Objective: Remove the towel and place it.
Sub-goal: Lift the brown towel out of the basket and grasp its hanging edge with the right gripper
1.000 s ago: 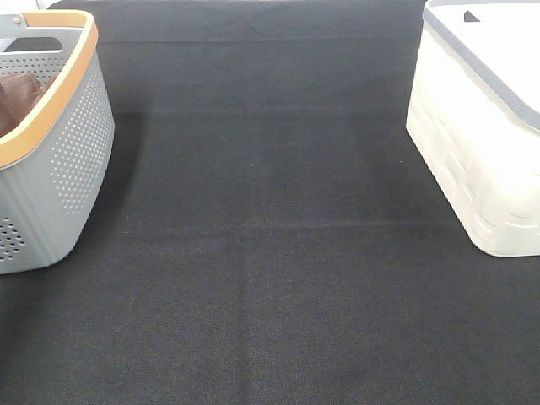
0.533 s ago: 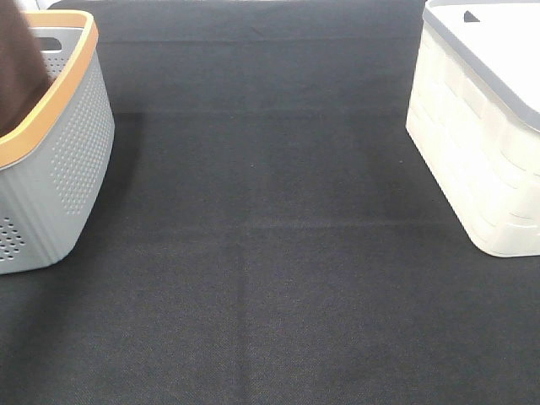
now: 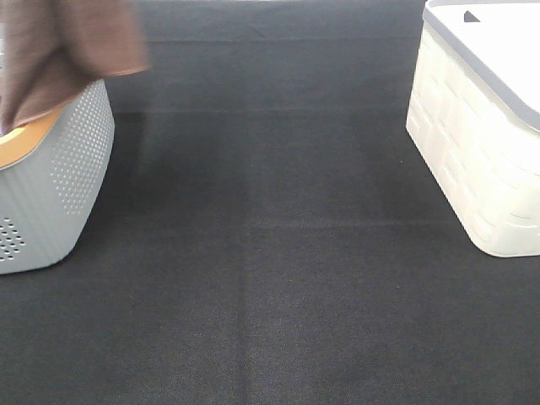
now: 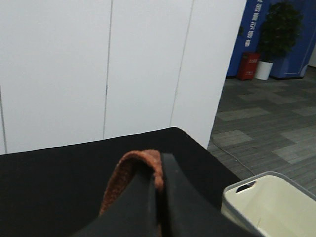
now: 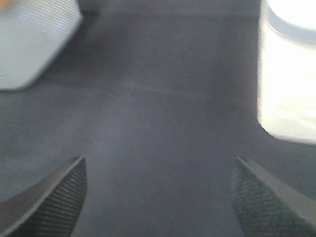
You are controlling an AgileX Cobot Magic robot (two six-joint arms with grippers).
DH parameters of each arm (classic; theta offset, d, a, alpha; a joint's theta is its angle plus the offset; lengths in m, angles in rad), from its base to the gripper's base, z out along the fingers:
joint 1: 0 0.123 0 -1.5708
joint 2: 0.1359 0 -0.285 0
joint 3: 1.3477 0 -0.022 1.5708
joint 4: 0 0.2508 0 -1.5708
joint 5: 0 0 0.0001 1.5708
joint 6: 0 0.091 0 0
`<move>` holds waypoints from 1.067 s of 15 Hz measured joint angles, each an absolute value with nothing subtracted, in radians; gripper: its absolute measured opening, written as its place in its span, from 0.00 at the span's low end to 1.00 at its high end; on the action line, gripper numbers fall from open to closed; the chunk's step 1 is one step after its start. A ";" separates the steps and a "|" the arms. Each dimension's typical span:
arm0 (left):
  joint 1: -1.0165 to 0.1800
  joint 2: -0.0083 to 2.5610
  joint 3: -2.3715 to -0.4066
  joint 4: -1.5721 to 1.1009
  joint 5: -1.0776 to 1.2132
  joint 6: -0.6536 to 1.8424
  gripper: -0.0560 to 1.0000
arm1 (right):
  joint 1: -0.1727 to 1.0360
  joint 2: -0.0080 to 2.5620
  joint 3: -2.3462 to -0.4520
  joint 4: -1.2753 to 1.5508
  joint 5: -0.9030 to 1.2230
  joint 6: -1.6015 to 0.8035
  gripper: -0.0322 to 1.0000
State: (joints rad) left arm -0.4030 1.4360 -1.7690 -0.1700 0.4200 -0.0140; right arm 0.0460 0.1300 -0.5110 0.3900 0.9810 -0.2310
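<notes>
Left gripper (image 4: 160,170) pinched shut on towel (image 3: 63,51). Towel hangs long-axis down beneath it, over grey basket (image 3: 67,160) rim. Right gripper (image 5: 158,192) gapes empty above mat (image 3: 270,253) (well apart). I judge left arm lifts towel out and carries it.

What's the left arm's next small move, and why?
Probably carry the towel sideways toward the middle of the black table. The left gripper is shut on it, and it hangs lifted over the rim of the grey basket, not yet over the table.

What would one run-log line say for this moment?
left gripper: shut on towel | towel: hanging over grey basket | right gripper: open, empty
</notes>
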 joint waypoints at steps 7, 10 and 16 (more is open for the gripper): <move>-0.628 1.582 -1.769 -0.174 0.395 -0.012 0.05 | 0.108 0.527 -0.519 0.974 0.700 -0.758 0.73; -0.672 1.631 -1.769 -0.174 0.377 0.006 0.05 | 0.184 0.758 -0.603 1.000 0.656 -0.951 0.73; -0.680 1.658 -1.769 -0.174 0.371 0.009 0.05 | 0.432 1.096 -0.785 0.826 0.387 -1.046 0.73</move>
